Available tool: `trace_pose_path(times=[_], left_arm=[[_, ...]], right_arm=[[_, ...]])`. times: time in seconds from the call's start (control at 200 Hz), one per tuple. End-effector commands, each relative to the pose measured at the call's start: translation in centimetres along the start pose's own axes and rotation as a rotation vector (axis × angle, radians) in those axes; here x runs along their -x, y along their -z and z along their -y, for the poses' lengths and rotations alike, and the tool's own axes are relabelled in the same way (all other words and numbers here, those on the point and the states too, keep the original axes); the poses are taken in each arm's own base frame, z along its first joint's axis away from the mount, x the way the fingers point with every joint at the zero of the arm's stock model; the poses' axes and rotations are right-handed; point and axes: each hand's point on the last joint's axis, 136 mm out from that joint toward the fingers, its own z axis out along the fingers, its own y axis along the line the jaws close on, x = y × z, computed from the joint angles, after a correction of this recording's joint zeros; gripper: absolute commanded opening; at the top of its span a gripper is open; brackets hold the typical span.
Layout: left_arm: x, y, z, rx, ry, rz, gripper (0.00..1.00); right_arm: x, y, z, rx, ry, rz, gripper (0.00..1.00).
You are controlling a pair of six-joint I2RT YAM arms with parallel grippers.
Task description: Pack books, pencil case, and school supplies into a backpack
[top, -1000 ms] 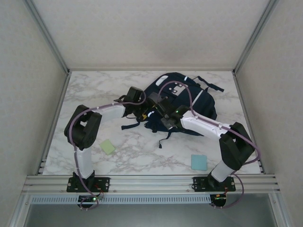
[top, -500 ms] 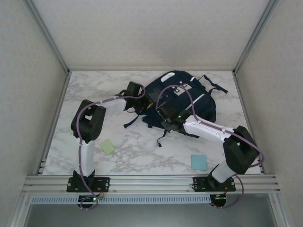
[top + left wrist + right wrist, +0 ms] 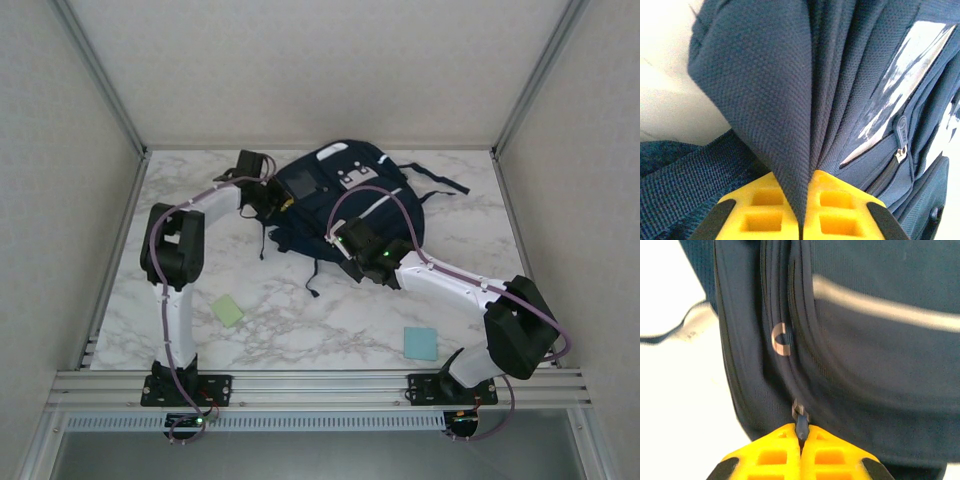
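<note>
Left wrist view: pinching a fold of backpack (image 3: 755,90) fabric in left claw (image 3: 803,200). Right wrist view: clamping right claw (image 3: 801,440) on zipper pull (image 3: 800,420) at backpack's edge.

Showing navy over backpack (image 3: 345,195), with white stripes and grey-white front patches; straps reading darker. Showing a fine dotted weave in that navy up close, beside a glossy silver-white panel. Noting a pale stripe crossing the navy in right wrist view, plus a small pinkish C-shaped mark and a dark zip pull (image 3: 801,424). Showing yellow on left fingers (image 3: 765,216) and right fingers (image 3: 772,460), black at outer edges. Reading pale green on one pad (image 3: 227,310), light blue on the other (image 3: 420,343). Showing white marble with grey veining on table (image 3: 300,325). Showing white and black on left arm (image 3: 177,330) and right arm (image 3: 445,285), purple on cable (image 3: 408,205).
</note>
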Motion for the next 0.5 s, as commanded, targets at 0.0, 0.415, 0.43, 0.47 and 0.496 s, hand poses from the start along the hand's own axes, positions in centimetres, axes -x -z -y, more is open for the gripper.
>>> trace_pose_path(times=[0.0, 0.415, 0.43, 0.47, 0.496], left_arm=[[6.6, 3.3, -2.1, 0.064, 0.001, 0.201, 0.10], [-4.3, 8.9, 0.0, -0.017, -0.140, 0.161, 0.70], [-4.6, 9.0, 0.1, -0.015, -0.148, 0.162, 0.70], [-5.6, 9.2, 0.2, -0.012, -0.167, 0.153, 0.71], [-6.2, 9.2, 0.4, -0.015, -0.179, 0.146, 0.71]], right_arm=[[-0.7, 0.3, -0.8, 0.055, 0.024, -0.034, 0.00], [1.2, -0.6, 0.0, 0.042, -0.081, -0.030, 0.00], [1.2, -0.5, 0.1, 0.041, -0.097, -0.035, 0.00], [1.2, -0.3, 0.3, 0.040, -0.136, -0.047, 0.00], [1.3, -0.2, 0.2, 0.043, -0.158, -0.047, 0.00]])
